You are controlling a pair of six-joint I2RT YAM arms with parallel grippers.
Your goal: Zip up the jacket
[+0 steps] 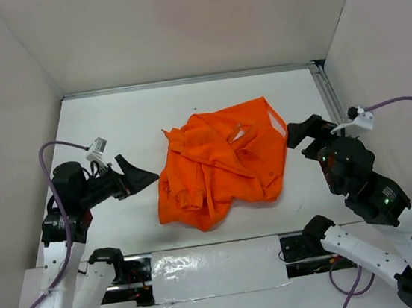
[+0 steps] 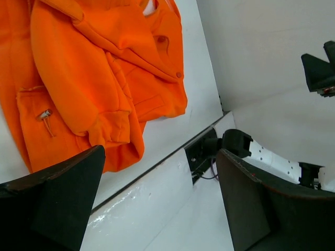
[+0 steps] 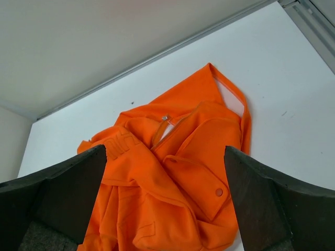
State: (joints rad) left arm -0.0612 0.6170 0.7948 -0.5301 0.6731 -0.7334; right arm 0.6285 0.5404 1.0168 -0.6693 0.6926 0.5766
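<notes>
The orange jacket (image 1: 222, 163) lies crumpled in a heap at the middle of the white table. It also shows in the left wrist view (image 2: 89, 73) and in the right wrist view (image 3: 178, 172). A silver zipper pull (image 3: 165, 118) shows near its top, beside a strip of pale lining. A flap pocket with a snap (image 3: 218, 192) faces up. My left gripper (image 1: 140, 178) is open and empty, just left of the jacket. My right gripper (image 1: 298, 137) is open and empty, just right of the jacket.
White walls enclose the table on three sides. A metal rail (image 1: 329, 97) runs along the far right edge. A taped strip (image 1: 216, 270) and the arm bases sit at the near edge.
</notes>
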